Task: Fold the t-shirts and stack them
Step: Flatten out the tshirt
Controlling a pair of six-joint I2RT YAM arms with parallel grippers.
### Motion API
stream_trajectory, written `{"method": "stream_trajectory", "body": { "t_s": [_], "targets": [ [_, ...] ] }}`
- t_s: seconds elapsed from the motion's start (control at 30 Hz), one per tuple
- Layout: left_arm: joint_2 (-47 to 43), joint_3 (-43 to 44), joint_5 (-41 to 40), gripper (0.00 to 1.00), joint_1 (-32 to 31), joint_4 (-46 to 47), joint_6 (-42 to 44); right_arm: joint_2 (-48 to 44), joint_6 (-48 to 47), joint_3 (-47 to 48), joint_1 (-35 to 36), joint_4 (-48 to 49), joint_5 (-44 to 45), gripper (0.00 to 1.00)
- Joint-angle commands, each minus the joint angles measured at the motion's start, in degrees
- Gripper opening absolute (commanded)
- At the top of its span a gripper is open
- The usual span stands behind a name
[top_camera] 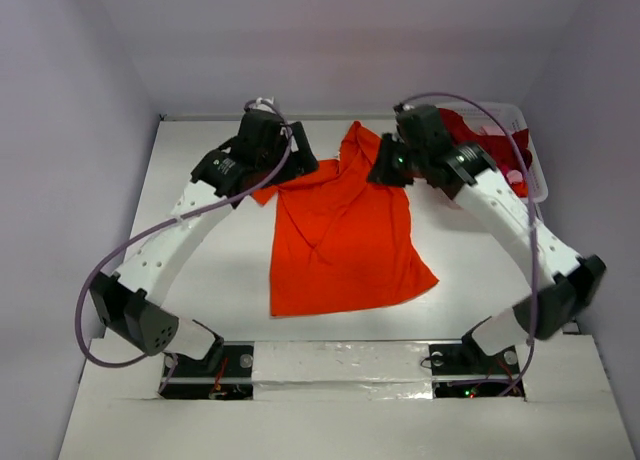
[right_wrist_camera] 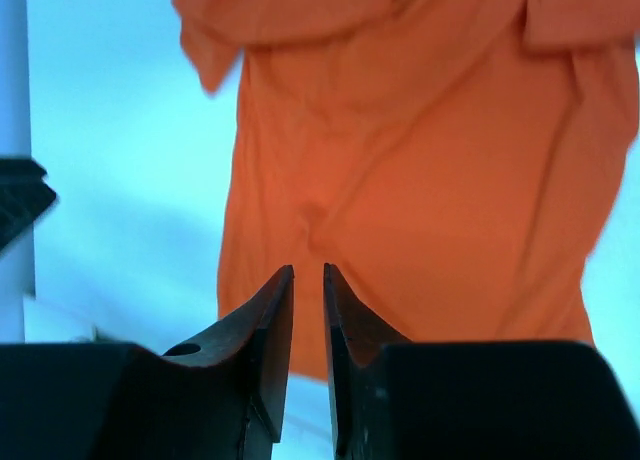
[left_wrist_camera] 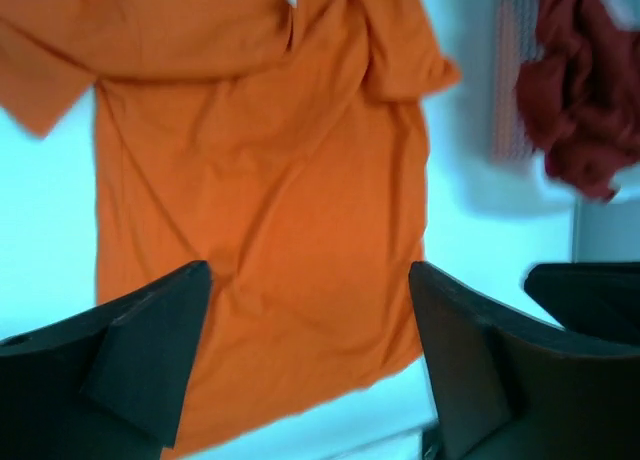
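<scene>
On the white tabletop (top_camera: 235, 290), centre: bright orange-red t-shirt (top_camera: 345, 240) laid out single and mostly flat, not folded. Collar end points to the far edge, hem toward the arm bases. Creases run down the middle of the body; one sleeve juts out at the far left, and the far-right shoulder is bunched up into a peak.

Left hand (top_camera: 300, 165): at the far-left corner of the shirt, over the sleeve. Left wrist view shows the hand (left_wrist_camera: 310, 280) with its two fingers (left_wrist_camera: 150, 350) spread wide apart, nothing between them, and the orange-red t-shirt (left_wrist_camera: 260, 180) lying below, out of contact.

Right hand (top_camera: 385, 170): at the far-right shoulder of the shirt, beside the raised peak. Right wrist view shows the hand (right_wrist_camera: 308, 280) with its fingers (right_wrist_camera: 260, 330) parted only by a narrow slit. No cloth sits in the slit; the orange-red t-shirt (right_wrist_camera: 420, 160) is seen beyond it on the tabletop.

Far-right corner: white lattice basket (top_camera: 538, 175), partly hidden behind the right arm. Dark crimson t-shirt (top_camera: 470, 130) lies crumpled in it, with a small patch of pink cloth (top_camera: 516, 180) near the basket's right side. The left wrist view also catches the crimson t-shirt (left_wrist_camera: 580, 90) in a heap, well apart from the orange one.

Nothing is stacked yet.
</scene>
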Motion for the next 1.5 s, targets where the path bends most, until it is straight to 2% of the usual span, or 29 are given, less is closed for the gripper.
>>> {"method": "stream_trajectory", "body": {
  "t_s": [0.0, 0.07, 0.1, 0.13, 0.17, 0.27, 0.37, 0.4, 0.5, 0.67, 0.77, 0.93, 1.1, 1.23, 1.47],
  "targets": [
    [8.71, -1.61, 2.44, 0.63, 6.51, 2.24, 3.13, 13.41, -2.41, 10.54, -0.67, -2.42, 4.86, 0.24],
    [15.3, -1.97, 4.05, 0.42, 8.2, 7.34, 3.57, 22.99, -0.92, 21.0, -1.46, -3.73, 3.98, 0.21],
    [19.41, -1.53, 4.41, 0.22, 8.91, 8.57, 4.53, 25.72, -0.31, 24.52, -2.77, -4.26, 3.37, 0.23],
    [21.28, -1.09, 4.67, 0.19, 8.91, 11.89, 5.15, 28.27, 0.57, 30.55, -3.74, -4.44, 2.32, 0.27],
    [22.95, 0.22, 5.54, 0.18, 9.78, 13.32, 5.76, 32.73, 1.01, 33.22, -4.88, -4.35, -0.82, 0.32],
    [29.81, 5.4, 6.96, 0.23, 10.5, 15.88, 7.87, 39.62, 3.3, 41.23, -9.72, -4.62, -4.9, 0.35],
    [33.51, 9.44, 7.4, 0.31, 11.02, 16.58, 9.54, 41.3, 3.92, 43.27, -13.05, -5.23, -6.04, 0.32],
    [34.3, 10.24, 7.75, 0.4, 11.02, 16.58, 9.9, 41.04, 3.57, 43.18, -13.59, -5.23, -5.69, 0.33],
    [34.39, 11.66, 7.58, 0.49, 11.63, 16.23, 10.69, 39.38, 1.9, 40.65, -14.3, -4.62, -4.81, 0.35],
    [33.78, 14.46, 8.19, 0.51, 12.17, 13.51, 10.69, 37.26, 0.84, 35.81, -14.3, -2.07, -5.51, 0.33],
    [30.71, 13.16, 7.4, 0.55, 12.17, 14.21, 11.04, 37.0, 0.14, 34.4, -14.3, -1.45, -5.16, 0.32],
    [30.88, 13.07, 3.62, 0.55, 12.17, 12.54, 13.49, 37.52, -0.3, 35.01, -14.3, -1.54, -5.6, 0.32],
    [31.49, 11.39, -4.71, 0.54, 12.17, 11.93, 16.31, 37.61, -0.48, 36.33, -14.83, -1.98, -5.86, 0.32],
    [34.55, 13.4, -6.83, 0.54, 12.17, 6.77, 16.58, 37.0, -0.83, 36.15, -14.83, -2.07, -5.95, 0.32],
    [34.66, 13.51, -3.41, 0.52, 12.17, 4.63, 15.26, 36.82, -0.83, 35.8, -14.83, -1.8, -6.48, 0.31]
  ]
}}
